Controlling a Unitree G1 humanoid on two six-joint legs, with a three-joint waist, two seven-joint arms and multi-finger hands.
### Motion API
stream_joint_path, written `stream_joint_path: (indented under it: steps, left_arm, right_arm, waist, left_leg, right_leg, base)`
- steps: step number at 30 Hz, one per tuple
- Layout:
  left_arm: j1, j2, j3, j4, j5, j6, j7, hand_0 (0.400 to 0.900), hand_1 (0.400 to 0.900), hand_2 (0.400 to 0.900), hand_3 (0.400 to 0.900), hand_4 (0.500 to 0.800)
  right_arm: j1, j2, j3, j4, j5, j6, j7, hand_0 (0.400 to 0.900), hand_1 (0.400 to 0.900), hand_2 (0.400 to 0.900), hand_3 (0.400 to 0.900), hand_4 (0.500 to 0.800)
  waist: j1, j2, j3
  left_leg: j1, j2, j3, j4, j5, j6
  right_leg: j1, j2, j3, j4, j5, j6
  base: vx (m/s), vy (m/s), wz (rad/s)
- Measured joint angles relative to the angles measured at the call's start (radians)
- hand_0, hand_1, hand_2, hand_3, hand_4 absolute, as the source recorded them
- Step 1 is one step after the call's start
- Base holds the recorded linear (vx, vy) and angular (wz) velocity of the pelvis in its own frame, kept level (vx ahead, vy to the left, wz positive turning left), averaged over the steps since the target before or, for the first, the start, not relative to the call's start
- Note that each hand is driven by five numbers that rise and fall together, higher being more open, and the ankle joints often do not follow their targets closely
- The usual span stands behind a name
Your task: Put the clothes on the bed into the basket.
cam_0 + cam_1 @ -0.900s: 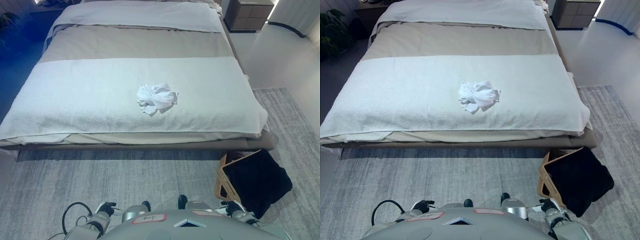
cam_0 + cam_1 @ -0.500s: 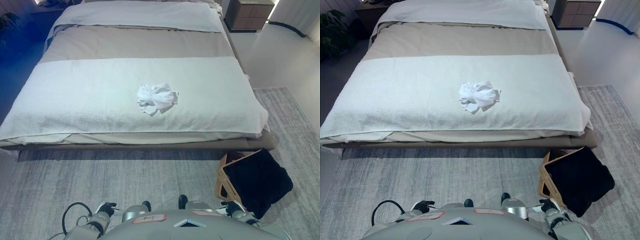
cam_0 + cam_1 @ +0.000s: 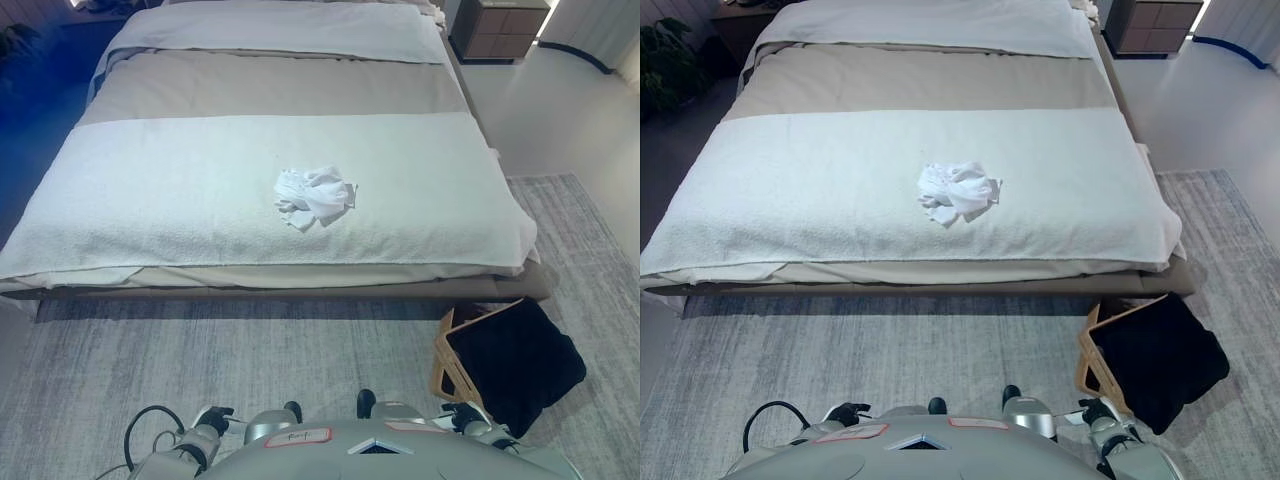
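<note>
A: Progress? Where's the clothing?
B: Nothing done. White crumpled garment (image 3: 314,195) on bed (image 3: 150,190), centre; basket (image 3: 505,362) on rug at 4 o'clock, dark lining.
A: Hands?
B: Left hand (image 3: 207,420), right hand (image 3: 1102,418) at 6 o'clock; finger state can't tell.

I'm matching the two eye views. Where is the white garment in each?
Left eye view: garment crumpled on the white cover, just right of the bed's middle.
Right eye view: garment in the same place, nearly the same spot in the picture.
Shared landmark: basket on the rug, lower right.
</note>
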Motion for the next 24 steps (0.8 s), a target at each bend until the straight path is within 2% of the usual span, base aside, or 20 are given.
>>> stream_joint_path:
  steps: [12,17,18,20,21,22,24]
  left_arm:
    - [-0.010,0.000,0.000,-0.001,-0.002,0.002,0.000,0.900,0.900,0.900,0.900,0.800]
    - [-0.023,0.001,0.000,0.000,-0.003,0.003,0.001,0.900,0.900,0.900,0.900,0.800]
    - [-0.034,0.003,0.001,0.001,-0.004,0.003,0.001,0.900,0.900,0.900,0.900,0.800]
    - [-0.072,0.010,0.031,0.013,-0.014,0.002,0.005,0.900,0.900,0.900,0.900,0.800]
    - [-0.081,0.014,0.055,0.016,-0.029,0.000,0.009,0.900,0.900,0.900,0.900,0.800]
    - [-0.094,0.014,0.082,0.035,-0.047,-0.001,0.012,0.900,0.900,0.900,0.900,0.800]
    - [-0.081,0.004,0.089,0.056,-0.082,0.006,0.012,0.900,0.900,0.900,0.900,0.800]
  right_arm:
    - [-0.006,0.000,0.000,0.000,0.001,0.001,0.000,0.900,0.900,0.900,0.900,0.800]
    - [-0.018,0.000,0.000,-0.001,0.005,-0.001,0.002,0.900,0.900,0.900,0.900,0.800]
    - [-0.029,0.001,0.001,0.000,0.008,-0.002,0.002,0.900,0.900,0.900,0.900,0.800]
    - [-0.068,0.009,0.001,0.004,0.020,-0.002,0.006,0.900,0.900,0.900,0.900,0.800]
    - [-0.089,0.014,0.001,0.013,0.022,-0.002,0.006,0.900,0.900,0.900,0.900,0.800]
    - [-0.101,0.015,0.001,0.023,0.022,-0.003,0.005,0.900,0.900,0.900,0.900,0.800]
    - [-0.106,0.006,0.004,0.030,0.024,-0.005,0.000,0.900,0.900,0.900,0.900,0.800]
  waist:
    - [-0.002,0.015,0.020]
    - [-0.002,0.014,0.046]
    - [-0.001,0.010,0.056]
    - [0.002,-0.018,0.102]
    - [0.016,-0.036,0.124]
    - [0.030,-0.056,0.142]
    - [0.056,-0.068,0.146]
  left_leg:
    - [-0.016,0.004,0.001,0.002,0.000,0.000]
    - [-0.027,0.011,0.001,0.036,0.001,-0.005]
    - [-0.055,0.012,-0.003,0.076,-0.007,-0.017]
    - [-0.153,0.009,-0.028,0.246,-0.013,-0.084]
    - [-0.200,0.002,-0.046,0.348,-0.005,-0.106]
    - [-0.251,-0.007,-0.074,0.464,0.001,-0.119]
    - [-0.320,-0.024,-0.110,0.590,0.063,-0.139]
  right_leg:
    - [-0.021,0.001,0.001,0.006,0.000,0.000]
    - [-0.025,0.006,0.006,0.013,-0.001,0.000]
    - [-0.035,0.005,0.007,0.021,-0.007,0.000]
    - [-0.075,0.005,0.017,0.069,-0.033,-0.031]
    - [-0.091,0.007,0.030,0.095,-0.041,-0.043]
    - [-0.097,-0.001,0.056,0.118,-0.051,-0.059]
    - [-0.090,-0.001,0.094,0.094,-0.062,-0.073]
  base:
    - [0.00,-0.027,-0.02]
    - [0.02,-0.125,0.04]
    - [-0.03,-0.197,0.09]
    - [0.04,-0.200,-0.16]
    - [0.12,-0.145,-0.43]
    - [0.15,-0.090,-0.45]
    - [0.24,-0.020,-0.46]
